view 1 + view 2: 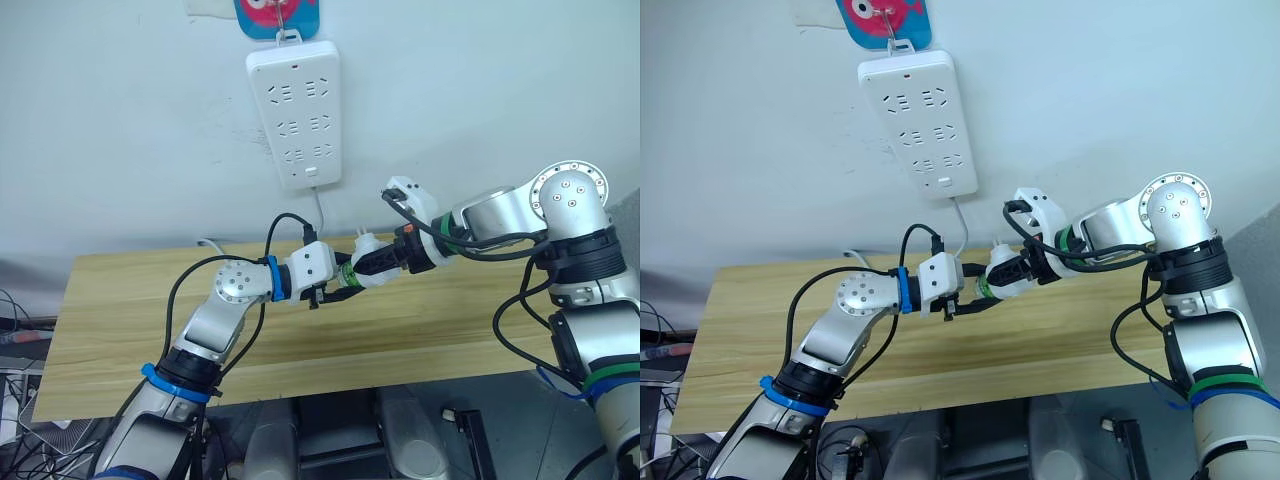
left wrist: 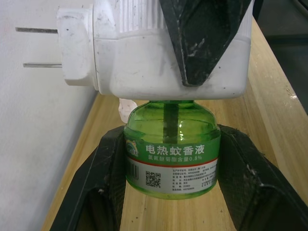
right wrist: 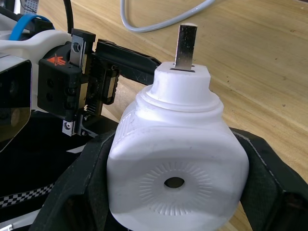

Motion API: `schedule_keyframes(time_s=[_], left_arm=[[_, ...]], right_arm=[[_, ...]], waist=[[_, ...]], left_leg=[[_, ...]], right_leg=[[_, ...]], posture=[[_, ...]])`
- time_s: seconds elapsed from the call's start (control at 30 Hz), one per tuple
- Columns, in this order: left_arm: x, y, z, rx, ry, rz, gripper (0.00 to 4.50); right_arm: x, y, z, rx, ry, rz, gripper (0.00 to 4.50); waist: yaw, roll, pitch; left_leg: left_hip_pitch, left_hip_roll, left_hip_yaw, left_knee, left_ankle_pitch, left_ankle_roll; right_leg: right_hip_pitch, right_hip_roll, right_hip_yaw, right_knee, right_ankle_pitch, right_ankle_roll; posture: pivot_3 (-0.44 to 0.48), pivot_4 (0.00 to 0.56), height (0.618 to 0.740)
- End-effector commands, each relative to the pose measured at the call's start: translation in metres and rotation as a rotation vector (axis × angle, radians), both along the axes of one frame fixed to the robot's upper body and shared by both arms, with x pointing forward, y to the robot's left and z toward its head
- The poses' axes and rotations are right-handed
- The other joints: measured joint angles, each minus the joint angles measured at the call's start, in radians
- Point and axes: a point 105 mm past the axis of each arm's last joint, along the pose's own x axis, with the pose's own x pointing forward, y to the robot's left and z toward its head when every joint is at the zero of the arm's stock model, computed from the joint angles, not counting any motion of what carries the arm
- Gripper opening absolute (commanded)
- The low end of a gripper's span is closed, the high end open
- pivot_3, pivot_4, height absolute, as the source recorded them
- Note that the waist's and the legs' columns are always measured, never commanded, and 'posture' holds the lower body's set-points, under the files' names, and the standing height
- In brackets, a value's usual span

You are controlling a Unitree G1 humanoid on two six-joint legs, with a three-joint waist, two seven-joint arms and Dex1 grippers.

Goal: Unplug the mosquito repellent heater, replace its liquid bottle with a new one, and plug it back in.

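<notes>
Bottle swap in hand: the mosquito repellent heater is already unplugged and held in mid-air over the wooden table, well below the white power strip on the wall. The right gripper is clamped on the heater body, a black finger on each side. The left gripper has its fingers set around the green liquid bottle, which is still seated in the heater's underside; whether the pads actually press it I cannot tell, they look just beside the label. Next move probably is the right letting go of the heater while the left holds it by the bottle. Left wrist view gives the wick, label and plug prongs; right wrist view gives the heater's round hole and a cable on the table.
</notes>
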Motion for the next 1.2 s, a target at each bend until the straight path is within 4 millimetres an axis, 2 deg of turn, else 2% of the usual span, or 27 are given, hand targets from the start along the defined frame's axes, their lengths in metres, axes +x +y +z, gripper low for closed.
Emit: schedule_keyframes(time_s=[0.03,0.37,0.5,0.53,0.8,0.97,1.2], left_arm=[[-0.004,-0.006,0.006,-0.015,-0.026,-0.035,2.23],[-0.004,-0.005,0.006,-0.015,-0.042,-0.037,2.23],[-0.004,-0.005,0.007,-0.018,-0.047,-0.036,2.23],[-0.004,-0.005,0.007,-0.019,-0.047,-0.036,2.23],[-0.003,-0.003,0.008,-0.028,-0.048,-0.026,2.23],[-0.003,0.001,0.010,-0.049,-0.045,-0.008,2.23],[-0.005,0.013,0.009,-0.077,-0.030,0.030,2.23]], right_arm=[[-0.005,0.005,0.016,0.052,-0.030,0.045,3.07],[-0.006,0.005,0.017,0.057,-0.035,0.043,3.07],[-0.007,0.006,0.017,0.055,-0.041,0.056,4.35],[-0.008,0.006,0.017,0.056,-0.041,0.057,4.44],[-0.006,0.005,0.021,0.076,-0.051,0.046,4.44],[-0.005,-0.002,0.022,0.089,-0.064,0.021,4.44],[-0.024,-0.007,0.029,0.202,-0.111,0.070,4.44]], waist=[[0.000,0.000,0.000],[-0.001,0.000,0.000],[-0.002,0.000,0.000],[-0.003,0.000,0.000],[-0.005,0.000,0.000],[-0.005,0.000,0.000],[-0.007,0.000,0.000]], left_leg=[[0.000,0.000,0.000,0.000,0.000,0.000],[0.000,0.000,0.000,0.000,0.000,0.000],[0.000,0.000,0.000,0.000,0.000,0.000],[0.000,0.000,0.000,0.000,0.000,0.000],[0.000,0.000,0.000,0.000,0.000,0.000],[0.000,0.000,0.000,0.000,0.000,0.000],[0.000,0.000,0.000,0.000,0.000,0.000]], right_leg=[[0.000,0.000,0.000,0.000,0.000,0.000],[0.000,0.000,0.000,0.000,0.000,0.000],[0.000,0.000,0.000,0.000,0.000,0.000],[0.000,0.000,0.000,0.000,0.000,0.000],[0.000,0.000,0.000,0.000,0.000,0.000],[0.000,0.000,0.000,0.000,0.000,0.000],[0.000,0.000,0.000,0.000,0.000,0.000]], posture=[[-0.224,0.275,0.730],[-0.228,0.275,0.730],[-0.229,0.276,0.730],[-0.229,0.276,0.730],[-0.229,0.276,0.730],[-0.234,0.276,0.730],[-0.241,0.281,0.730]])
